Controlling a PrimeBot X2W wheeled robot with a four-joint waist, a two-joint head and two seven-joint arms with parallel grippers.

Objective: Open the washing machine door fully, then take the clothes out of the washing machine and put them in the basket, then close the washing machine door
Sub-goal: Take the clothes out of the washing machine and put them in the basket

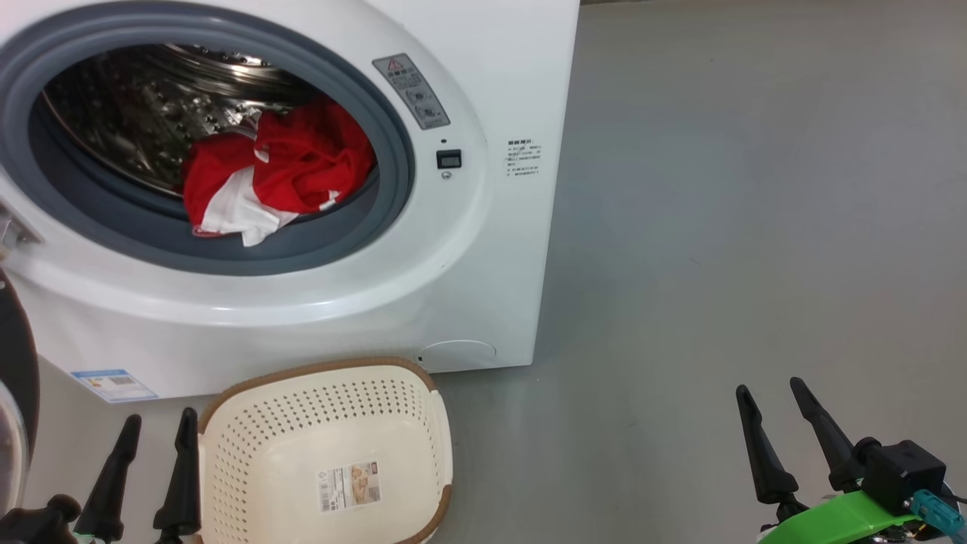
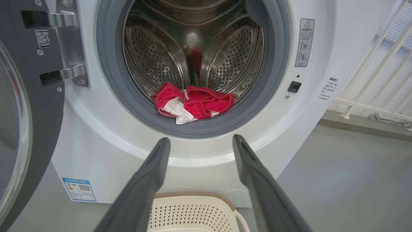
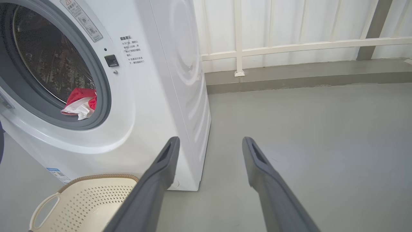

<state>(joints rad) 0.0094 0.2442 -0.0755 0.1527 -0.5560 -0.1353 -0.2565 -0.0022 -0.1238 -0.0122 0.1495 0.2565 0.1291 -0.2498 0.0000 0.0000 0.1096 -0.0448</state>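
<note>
- Grey floor (image 1: 755,227), bare concrete finish, runs past the washing machine (image 1: 483,249).
- Step one looks done: the washing machine door (image 2: 48,129) stands swung out on my left.
- Remaining: the clothes (image 1: 302,162) lie at the drum's front lip, and the basket (image 1: 302,423) just below holds nothing.
- My left gripper (image 1: 162,415) and right gripper (image 1: 770,385) are both spread and hold nothing.
- Door is cut off at the frame edge; garment count cannot be determined.

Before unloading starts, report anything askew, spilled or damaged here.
Nothing spilled or damaged. The clothes lie at the front of the drum, a white flap drooping onto the grey ring of the washing machine. The basket stands upright on the floor.
</note>
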